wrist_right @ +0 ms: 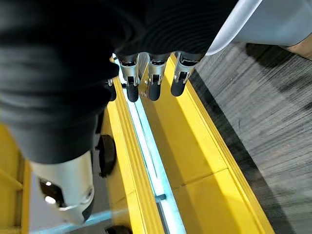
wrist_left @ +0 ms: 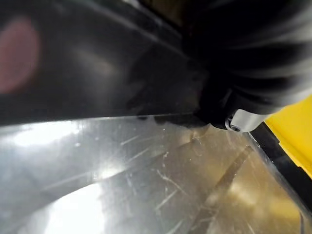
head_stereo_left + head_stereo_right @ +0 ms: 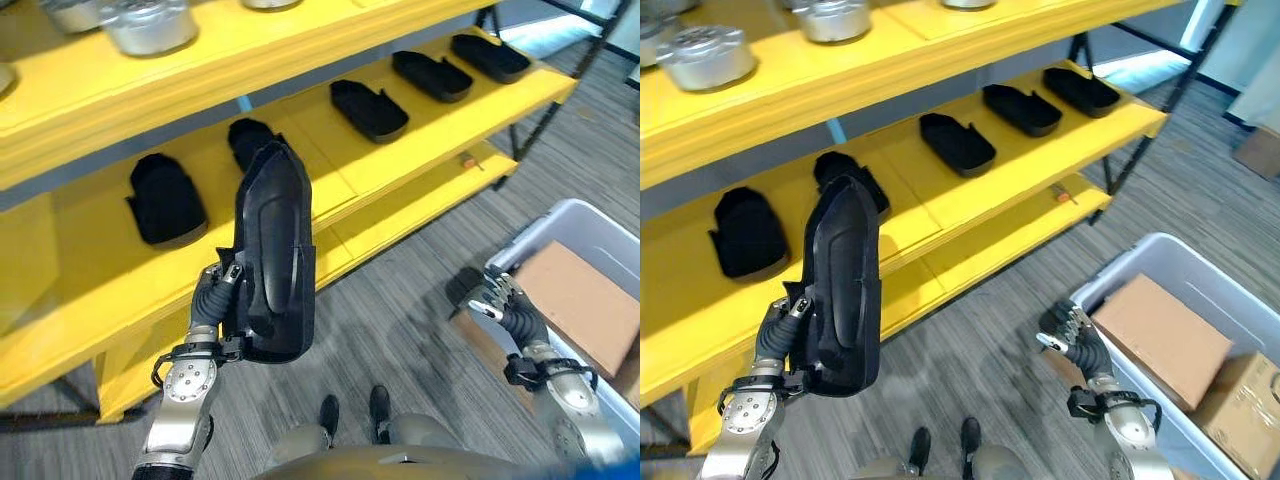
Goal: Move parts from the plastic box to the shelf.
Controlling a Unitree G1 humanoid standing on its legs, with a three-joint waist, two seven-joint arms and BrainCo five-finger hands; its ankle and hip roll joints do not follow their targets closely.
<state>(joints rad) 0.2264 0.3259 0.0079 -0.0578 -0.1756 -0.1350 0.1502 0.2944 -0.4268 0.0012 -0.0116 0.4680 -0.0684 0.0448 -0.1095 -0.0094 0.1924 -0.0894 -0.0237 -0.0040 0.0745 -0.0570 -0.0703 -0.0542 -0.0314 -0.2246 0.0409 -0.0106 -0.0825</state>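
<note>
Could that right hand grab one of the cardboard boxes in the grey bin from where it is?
No. The right hand hangs holding nothing, fingers relaxed, well above the level of the grey bin, though the nearest cardboard box lies uncovered on top with nothing between them.

shelf (image 3: 420, 150): bright yellow | parts (image 3: 368, 108) on it: matte black | held part (image 3: 272, 260), centre frame: glossy black | plastic box (image 3: 1140, 268), lower right: pale grey | cardboard (image 3: 1160, 335): brown | floor (image 3: 400, 320): grey streaked
</note>
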